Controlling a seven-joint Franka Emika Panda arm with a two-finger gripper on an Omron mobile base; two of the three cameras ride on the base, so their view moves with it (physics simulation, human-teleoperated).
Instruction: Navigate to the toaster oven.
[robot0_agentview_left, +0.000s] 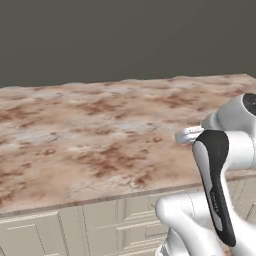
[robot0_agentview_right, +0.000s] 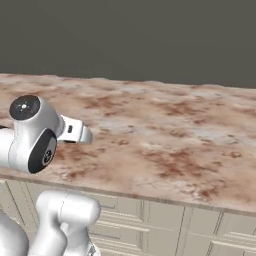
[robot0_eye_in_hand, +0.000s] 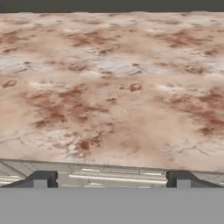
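The toaster oven is out of view. My gripper (robot0_eye_in_hand: 111, 180) is open: its two dark fingertips (robot0_eye_in_hand: 41, 179) stand far apart with nothing between them. It hovers in front of the near edge of a bare red-brown marbled counter (robot0_eye_in_hand: 109, 87). In the left base view the white hand (robot0_agentview_left: 189, 135) shows against the counter's right part. From the right base view the same hand (robot0_agentview_right: 75, 131) sits at the left, in front of the counter's front edge.
The marbled counter (robot0_agentview_left: 100, 135) spans both base views, with cream panelled cabinet fronts (robot0_agentview_left: 75, 225) under its near edge (robot0_agentview_right: 165, 197). A plain dark grey wall (robot0_agentview_right: 130, 35) rises behind it. My own arm (robot0_agentview_left: 215, 185) fills the lower right of the left base view.
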